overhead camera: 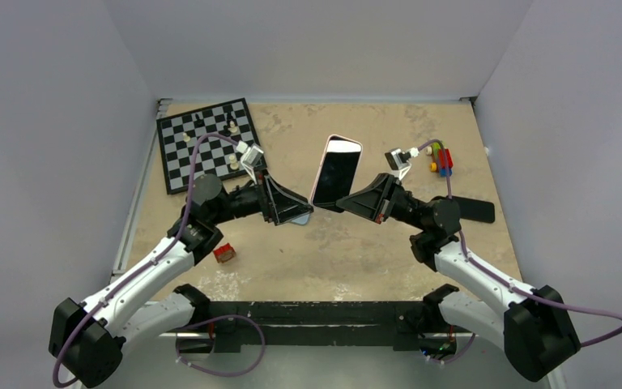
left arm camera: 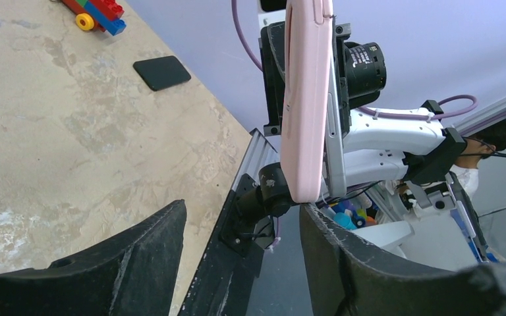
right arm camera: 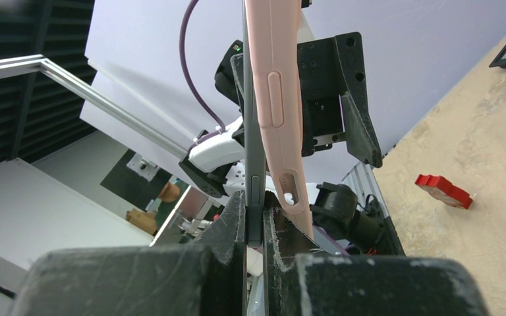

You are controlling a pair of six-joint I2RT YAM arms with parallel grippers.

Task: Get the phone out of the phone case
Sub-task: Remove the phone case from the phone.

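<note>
The phone (overhead camera: pixel 336 170), dark screen up, is held in the air above the table in its pink phone case (right arm camera: pixel 282 112). My right gripper (overhead camera: pixel 342 202) is shut on the phone's grey edge (right arm camera: pixel 254 197) at its near corner. There the case has peeled away from the phone, and one finger sits between the two. My left gripper (overhead camera: pixel 306 211) is just left of that corner and open. In the left wrist view the case (left arm camera: pixel 306 99) shows edge on. Its lower end is at the tip of one finger (left arm camera: pixel 342 263); nothing lies between the jaws.
A chessboard (overhead camera: pixel 206 142) with a few pieces lies at the back left. A small red block (overhead camera: pixel 225 253) sits by the left arm. A toy of coloured bricks (overhead camera: pixel 441 160) and a flat black pad (overhead camera: pixel 474 209) are on the right.
</note>
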